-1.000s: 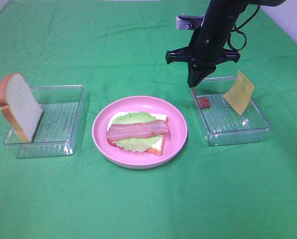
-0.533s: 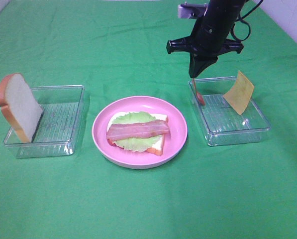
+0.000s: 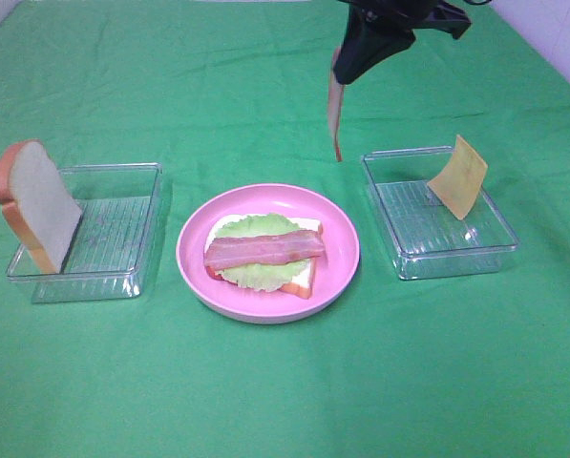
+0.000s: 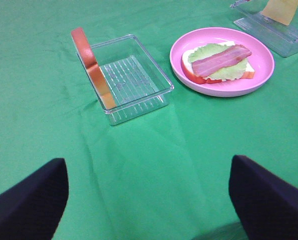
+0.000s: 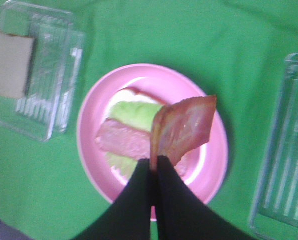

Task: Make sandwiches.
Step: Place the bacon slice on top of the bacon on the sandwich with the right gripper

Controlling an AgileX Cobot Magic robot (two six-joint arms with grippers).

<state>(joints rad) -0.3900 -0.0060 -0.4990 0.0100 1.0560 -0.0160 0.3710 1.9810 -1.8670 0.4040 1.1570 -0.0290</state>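
Status of the right gripper (image 3: 339, 69)?
— Pressed together on a bacon strip (image 3: 334, 110), which dangles at top centre of the high view, above the green cloth (image 3: 170, 95).
— And the left gripper (image 4: 148, 195)?
— Spread wide over the cloth.
— And the sandwich (image 3: 265, 252)?
— Mid-frame on the pink plate (image 3: 191, 258): bread, lettuce and bacon, stacked. Another bread slice (image 3: 36, 205) leans in the left tray (image 3: 113, 169); a cheese square (image 3: 459, 176) leans in the right tray (image 3: 456, 256).

R arm (image 3: 399, 14) cut off by top edge in ext high view. I barely see btm bread (image 3: 306, 277), mostly under lettuce (image 3: 256, 227). R wrist view blurry.
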